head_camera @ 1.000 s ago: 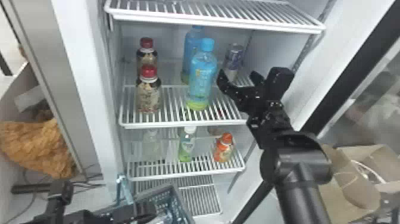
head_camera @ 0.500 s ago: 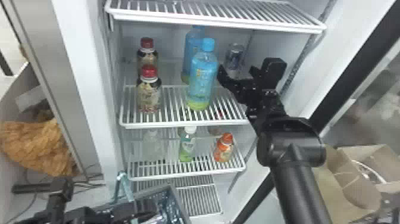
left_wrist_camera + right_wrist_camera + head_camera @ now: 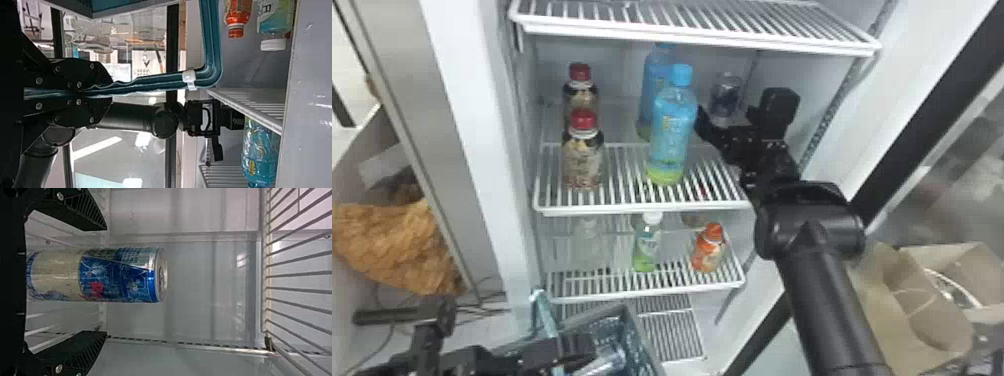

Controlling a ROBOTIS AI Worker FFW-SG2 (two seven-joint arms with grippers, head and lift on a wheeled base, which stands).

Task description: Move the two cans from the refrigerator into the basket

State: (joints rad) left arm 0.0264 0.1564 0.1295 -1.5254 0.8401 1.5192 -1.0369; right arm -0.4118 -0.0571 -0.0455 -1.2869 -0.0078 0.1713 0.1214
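Note:
In the head view, the right gripper [image 3: 735,116] is inside the fridge, open, just in front of a can [image 3: 725,96] standing at the back of the middle shelf. The right wrist view shows that blue and silver can [image 3: 117,275] between the spread fingers of the right gripper [image 3: 106,281], with space on both sides. At the lower left, the left gripper [image 3: 589,347] is at the basket [image 3: 641,336], where a shiny cylindrical item [image 3: 604,361] lies. From the left wrist, the left gripper [image 3: 107,92] is shut on the teal basket handle [image 3: 156,81].
Blue bottles [image 3: 674,130] stand left of the right gripper, and red-capped bottles [image 3: 583,155] farther left. Below are a green bottle [image 3: 647,245] and an orange one [image 3: 708,250]. A wire shelf [image 3: 702,42] spans above; a cardboard box [image 3: 907,310] sits at the right.
The right gripper has moved a little left and deeper into the fridge, toward the can, its fingers still apart. The left gripper and basket have hardly moved.

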